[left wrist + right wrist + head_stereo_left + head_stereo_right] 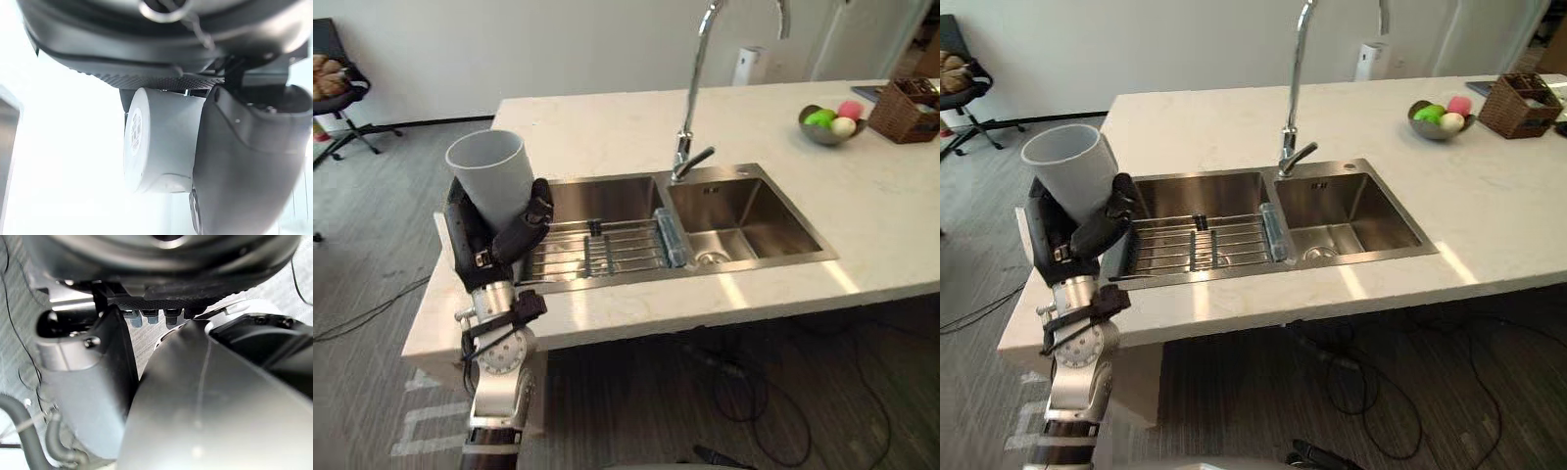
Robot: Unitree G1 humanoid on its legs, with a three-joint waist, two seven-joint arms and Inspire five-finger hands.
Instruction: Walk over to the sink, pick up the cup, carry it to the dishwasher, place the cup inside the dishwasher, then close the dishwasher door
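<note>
The robot's left hand (472,247) grips the grey cup (491,174), fingers curled round its base, cup standing upright above the palm.

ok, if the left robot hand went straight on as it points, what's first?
Probably nothing: left robot hand, shut on the cup, points past the counter's left edge. Depth unclear.

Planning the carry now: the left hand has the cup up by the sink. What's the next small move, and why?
Probably step back from the counter, keeping the cup upright. The left hand is curled round it, mouth up, held at the counter's left end outside the sink, so the pickup looks done.
</note>
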